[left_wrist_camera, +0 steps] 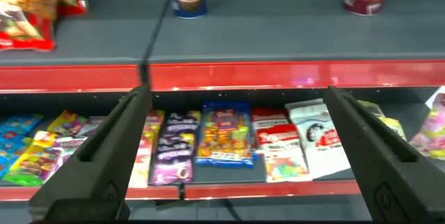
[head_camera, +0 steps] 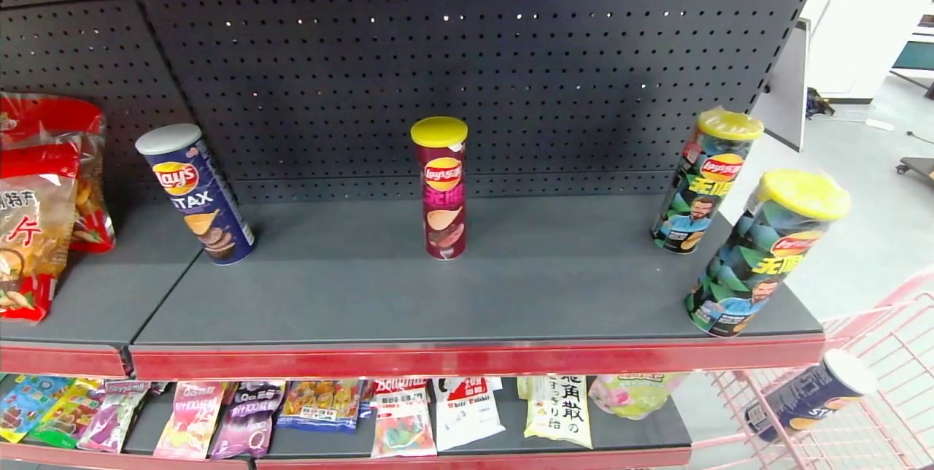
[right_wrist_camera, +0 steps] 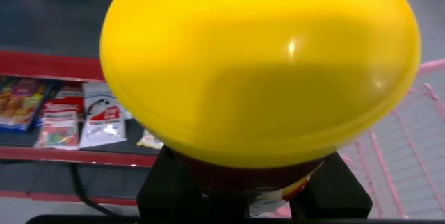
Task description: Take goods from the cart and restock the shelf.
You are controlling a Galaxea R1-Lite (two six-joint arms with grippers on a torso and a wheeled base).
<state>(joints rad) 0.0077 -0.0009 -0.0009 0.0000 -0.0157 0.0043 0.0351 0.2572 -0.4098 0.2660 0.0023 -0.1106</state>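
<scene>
Canister (right_wrist_camera: 257, 64) with yellow lid gripped in right hand (right_wrist_camera: 254, 189), left hand (left_wrist_camera: 236, 93) spread wide

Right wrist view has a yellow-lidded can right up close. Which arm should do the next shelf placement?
Right. The right gripper appears to hold the yellow-lidded can, ready for the shelf. The left gripper is open and empty, facing the snack packets below.

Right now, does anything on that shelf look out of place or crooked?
The front green can stands at the top shelf's front right corner, close to the red lip, ahead of the other green can. Nothing looks spilled or dented. The right gripper holds a yellow-lidded can.
</scene>
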